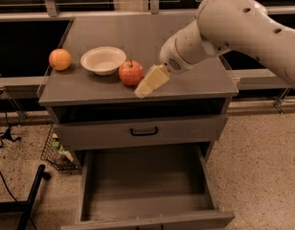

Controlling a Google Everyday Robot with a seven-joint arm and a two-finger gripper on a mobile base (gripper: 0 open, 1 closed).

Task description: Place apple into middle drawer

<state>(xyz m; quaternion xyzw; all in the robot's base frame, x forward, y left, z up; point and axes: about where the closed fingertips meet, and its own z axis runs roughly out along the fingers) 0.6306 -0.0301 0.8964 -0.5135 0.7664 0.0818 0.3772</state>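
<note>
Claw: my cream-coloured claw [143, 89] hangs over the near edge of the desk [186, 83], angled down and to the left.
Claw state: I cannot tell whether it is released or clenched; it carries nothing that I can see.
Arm: my thick white arm [233, 25] comes in from the far right, above the desk.
Apple: the red apple [131, 73] sits on the desk, just left of my claw; I cannot tell whether the two touch.
Bowl: a shallow white bowl [103, 60] sits just left of the apple, a little farther back.
Orange: an orange [60, 59] sits near the desk's left edge.
Middle drawer: the middle drawer [145, 178] is pulled out towards the viewer below a closed drawer front [186, 128] with a black handle; its grey floor is in full view.
Floor: a wire basket [54, 150] stands left of the cabinet.
</note>
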